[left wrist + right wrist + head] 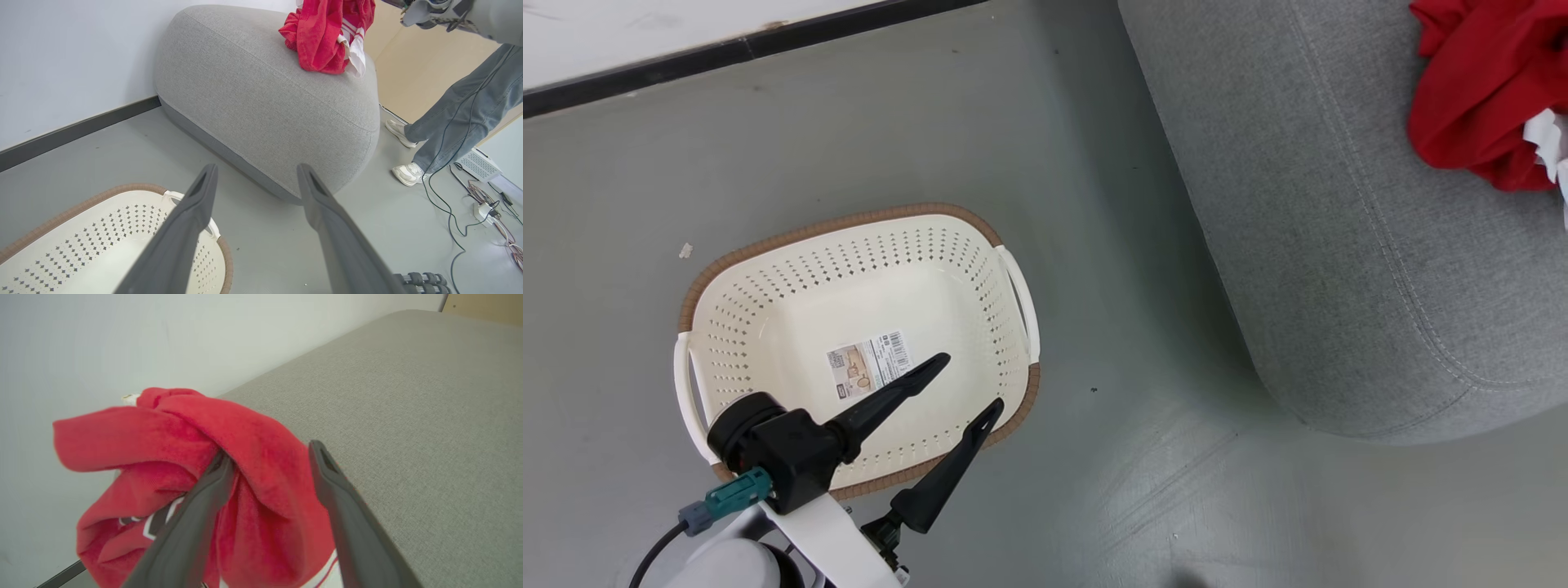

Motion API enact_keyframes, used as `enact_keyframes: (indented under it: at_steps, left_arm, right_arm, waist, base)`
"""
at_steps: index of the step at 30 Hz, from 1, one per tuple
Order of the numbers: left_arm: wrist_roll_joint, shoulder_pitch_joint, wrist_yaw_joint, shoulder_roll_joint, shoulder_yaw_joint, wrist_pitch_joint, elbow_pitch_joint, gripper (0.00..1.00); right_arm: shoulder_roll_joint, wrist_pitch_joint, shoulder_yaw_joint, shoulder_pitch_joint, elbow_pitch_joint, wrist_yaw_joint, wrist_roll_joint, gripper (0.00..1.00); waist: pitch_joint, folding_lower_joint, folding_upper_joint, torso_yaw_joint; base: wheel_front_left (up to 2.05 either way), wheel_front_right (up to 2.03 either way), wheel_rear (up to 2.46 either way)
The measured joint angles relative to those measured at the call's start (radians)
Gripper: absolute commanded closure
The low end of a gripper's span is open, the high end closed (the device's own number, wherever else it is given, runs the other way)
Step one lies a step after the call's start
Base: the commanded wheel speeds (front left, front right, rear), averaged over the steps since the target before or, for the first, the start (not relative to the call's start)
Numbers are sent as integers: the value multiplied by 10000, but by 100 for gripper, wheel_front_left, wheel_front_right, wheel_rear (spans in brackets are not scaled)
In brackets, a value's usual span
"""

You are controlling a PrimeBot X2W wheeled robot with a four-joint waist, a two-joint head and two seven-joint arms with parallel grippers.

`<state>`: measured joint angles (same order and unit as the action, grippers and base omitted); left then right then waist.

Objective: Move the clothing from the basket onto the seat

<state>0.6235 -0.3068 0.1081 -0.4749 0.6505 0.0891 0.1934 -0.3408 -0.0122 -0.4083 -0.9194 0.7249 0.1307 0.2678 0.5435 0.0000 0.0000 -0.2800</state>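
Basket point(792, 269) is set on floor point(1111, 269), left of seat point(1339, 245). Clothing point(1470, 98) is piled on seat, well apart fr. basket. Wall point(645, 33) is seen behind basket. Left gripper point(970, 380) is held above basket's near edge.

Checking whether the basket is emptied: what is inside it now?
A barcode label on the basket's bare bottom, nothing else. The left gripper's fingers hide part of the bottom and the near wall.
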Motion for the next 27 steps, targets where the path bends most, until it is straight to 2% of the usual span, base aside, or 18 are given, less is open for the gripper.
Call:
enact_keyframes:
  at_steps: [10,19,27]
  left_arm:
    - [2,0,0,84,-19,194,-19,0]
    - [10,0,0,313,-33,485,-309,0]
    - [98,5,-67,558,-194,888,-736,0]
  right_arm:
    - [4,-516,407,149,46,0,-374,0]
    - [-6,-1127,1444,768,-113,2,-849,0]
    - [654,-1687,2619,1552,-541,2,-830,0]
  waist:
    - [-284,0,0,-54]
    - [-706,0,0,-73]
    - [-1222,0,0,-28]
  base:
    - [0,0,0]
    - [0,0,0]
    - [0,0,0]
